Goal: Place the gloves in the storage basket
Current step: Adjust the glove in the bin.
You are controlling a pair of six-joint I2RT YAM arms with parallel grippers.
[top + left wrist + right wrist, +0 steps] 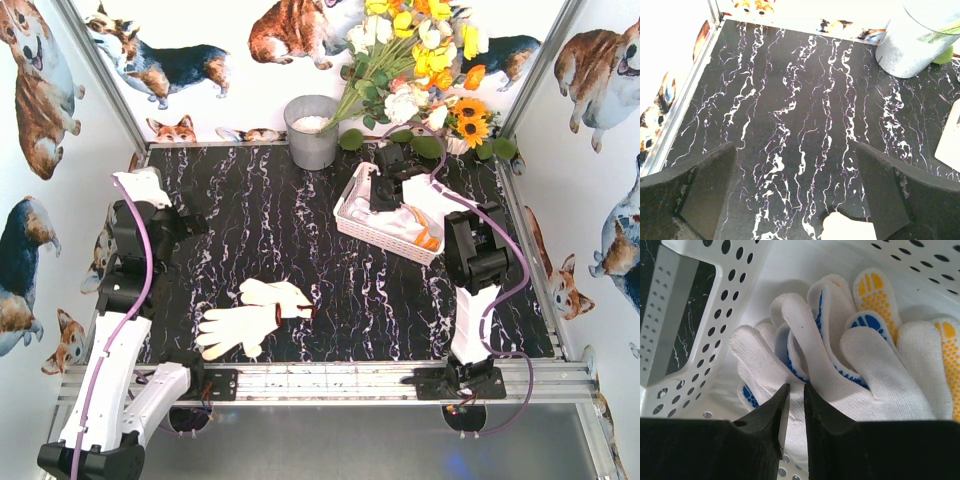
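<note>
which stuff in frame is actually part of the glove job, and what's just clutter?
Job:
- two gloves on the table
- gloves in the basket
- white storage basket

Clutter:
- grey bucket
- flower bouquet

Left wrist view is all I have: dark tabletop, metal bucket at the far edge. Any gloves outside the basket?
Observer: Yes. Two loose gloves lie touching on the table, near the front edge.
Operator: Where's the right arm?
Observer: The right gripper is down inside the storage basket, jaws nearly together at a white glove. I can't tell whether it pinches it.
Operator: What's already in there?
Observer: Several binned gloves, some with blue-dotted palms and some with yellow-dotted ones.
</note>
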